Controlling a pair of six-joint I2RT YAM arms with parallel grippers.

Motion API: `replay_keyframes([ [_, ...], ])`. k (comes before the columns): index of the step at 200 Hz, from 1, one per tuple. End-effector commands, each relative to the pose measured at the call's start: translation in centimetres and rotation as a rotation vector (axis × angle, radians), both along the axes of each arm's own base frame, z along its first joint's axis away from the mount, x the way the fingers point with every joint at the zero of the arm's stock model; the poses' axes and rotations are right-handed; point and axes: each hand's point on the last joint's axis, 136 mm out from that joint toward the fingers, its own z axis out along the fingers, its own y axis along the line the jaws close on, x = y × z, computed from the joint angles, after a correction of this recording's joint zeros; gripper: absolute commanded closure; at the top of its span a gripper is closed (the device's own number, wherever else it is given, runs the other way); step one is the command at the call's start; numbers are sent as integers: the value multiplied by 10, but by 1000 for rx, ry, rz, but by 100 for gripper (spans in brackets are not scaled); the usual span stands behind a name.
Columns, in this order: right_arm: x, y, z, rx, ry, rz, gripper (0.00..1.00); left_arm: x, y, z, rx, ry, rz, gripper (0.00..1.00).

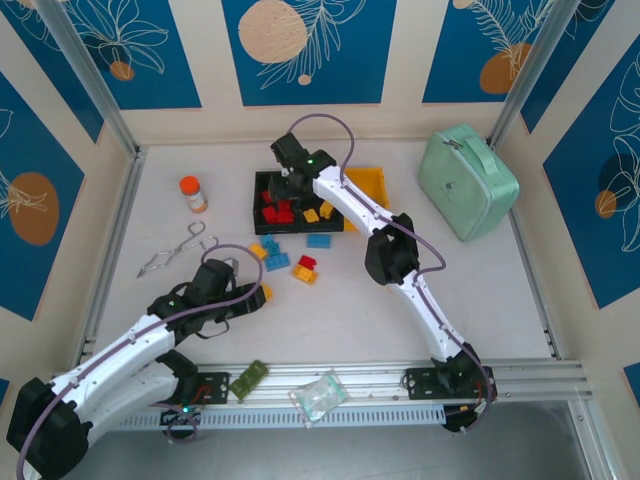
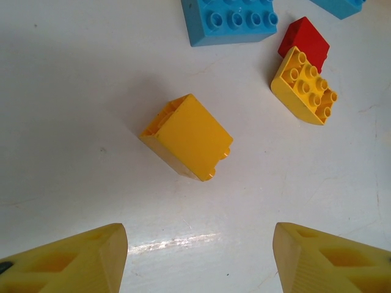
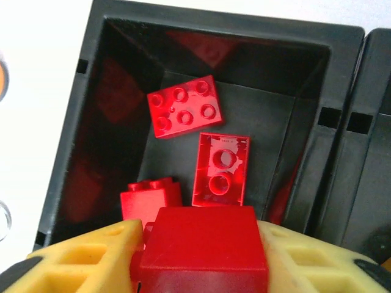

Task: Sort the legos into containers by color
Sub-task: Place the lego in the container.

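Observation:
My right gripper (image 1: 290, 178) hangs over the left black container (image 3: 79, 152), opening to let go of a red lego (image 3: 201, 247) between both fingers. Three more red legos (image 3: 183, 107) lie inside that bin. A second black container (image 1: 322, 200) and a yellow one (image 1: 370, 182) stand to its right. My left gripper (image 2: 200, 256) is open and empty, low over the table. A yellow lego (image 2: 186, 137) lies on its side just ahead of it. Past it lie a blue lego (image 2: 235, 21), another yellow one (image 2: 305, 88) and a red one (image 2: 303, 39). Loose legos (image 1: 290, 255) sit in front of the bins.
An orange-capped bottle (image 1: 193, 194) and metal tongs (image 1: 175, 250) lie at the left. A mint-green case (image 1: 467, 180) stands at the back right. A green circuit board (image 1: 248, 380) and a plastic bag (image 1: 318, 397) rest on the near rail.

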Motion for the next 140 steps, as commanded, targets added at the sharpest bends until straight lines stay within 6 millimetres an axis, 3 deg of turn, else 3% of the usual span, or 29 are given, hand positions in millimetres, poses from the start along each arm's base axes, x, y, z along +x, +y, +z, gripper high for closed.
replay_keyframes([
  [1, 5, -4, 10, -7, -27, -3, 46, -2, 3, -6, 8, 12, 13, 36],
  [37, 4, -5, 18, -11, -39, -2, 40, 2, 0, -6, 2, 9, 9, 36],
  [72, -7, -7, 44, -13, -69, 4, 39, 4, -1, -3, 3, 5, 3, 36],
  [112, -43, -14, 78, 51, -111, 32, 39, 4, 2, -2, 31, 13, 4, 34],
  [140, -78, -35, 83, 98, -97, 29, 39, 6, -1, -4, 42, 38, 0, 33],
])
